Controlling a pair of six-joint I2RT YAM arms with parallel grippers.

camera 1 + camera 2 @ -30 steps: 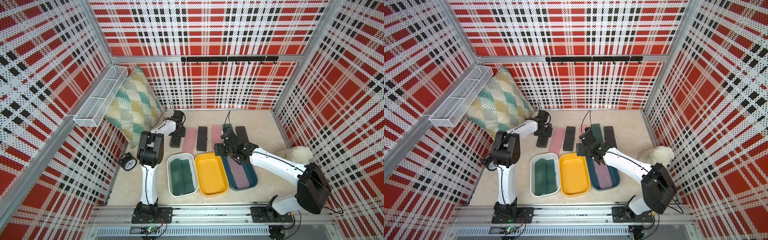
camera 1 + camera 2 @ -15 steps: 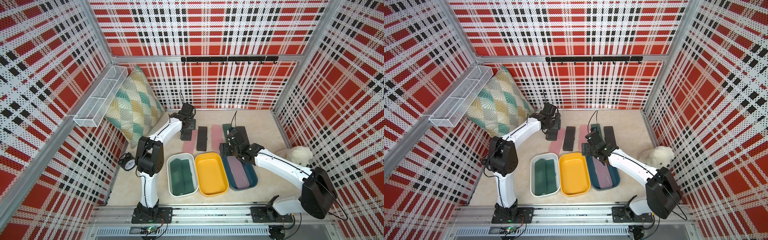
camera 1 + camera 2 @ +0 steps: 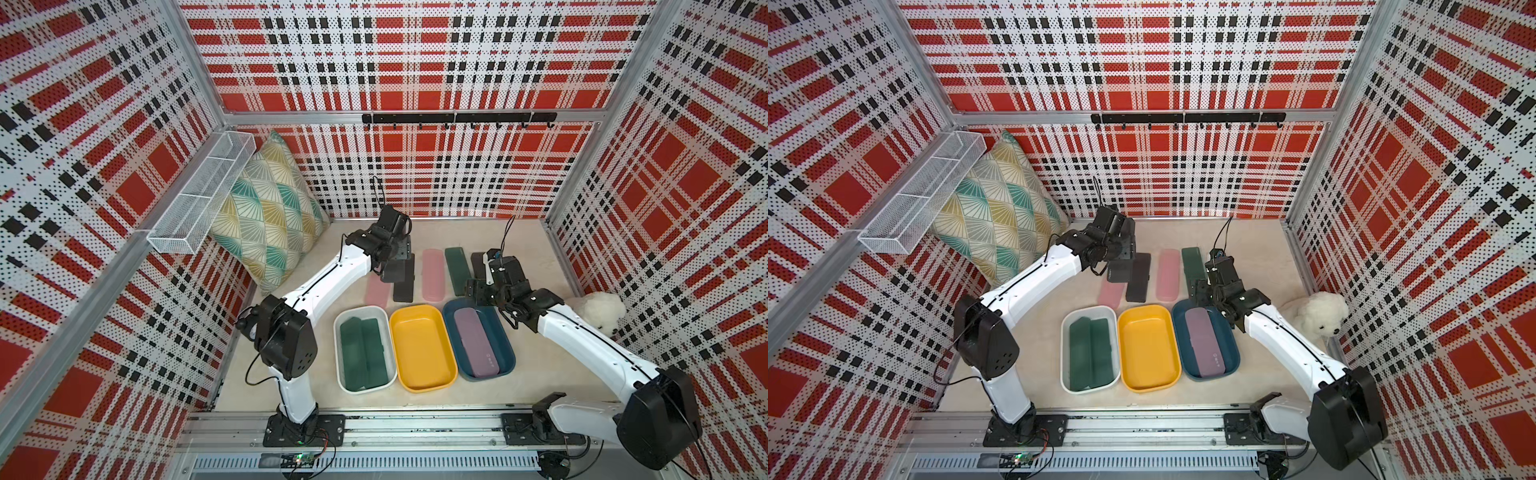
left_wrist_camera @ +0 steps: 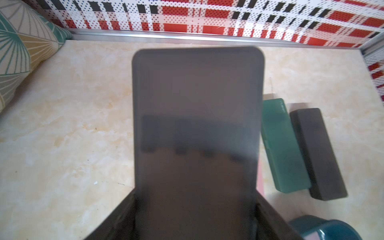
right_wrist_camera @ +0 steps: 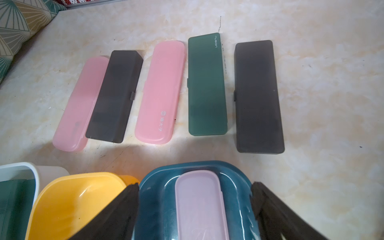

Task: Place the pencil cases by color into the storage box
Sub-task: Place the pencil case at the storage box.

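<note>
My left gripper (image 3: pixel 394 266) is shut on a black pencil case (image 4: pixel 197 116) and holds it above the left end of the row. On the table lie a pink case (image 5: pixel 81 104), a black case (image 5: pixel 115 97), a second pink case (image 5: pixel 160 93), a dark green case (image 5: pixel 206 85) and another black case (image 5: pixel 257 97). The white tub (image 3: pixel 337 332) holds two green cases (image 3: pixel 363 353). The yellow tub (image 3: pixel 422 347) is empty. A pink case (image 5: pixel 199 203) lies in the blue tub (image 5: pixel 158 197). My right gripper (image 5: pixel 194 187) hangs open over that tub's far end.
A patterned pillow (image 3: pixel 266 224) leans in the back left corner under a white wire shelf (image 3: pixel 199 199). A white plush toy (image 3: pixel 598 311) sits by the right wall next to my right arm. Plaid walls close in three sides.
My left arm has swung right from the row's left end, carrying the black case off the table. The right gripper has also moved right.
</note>
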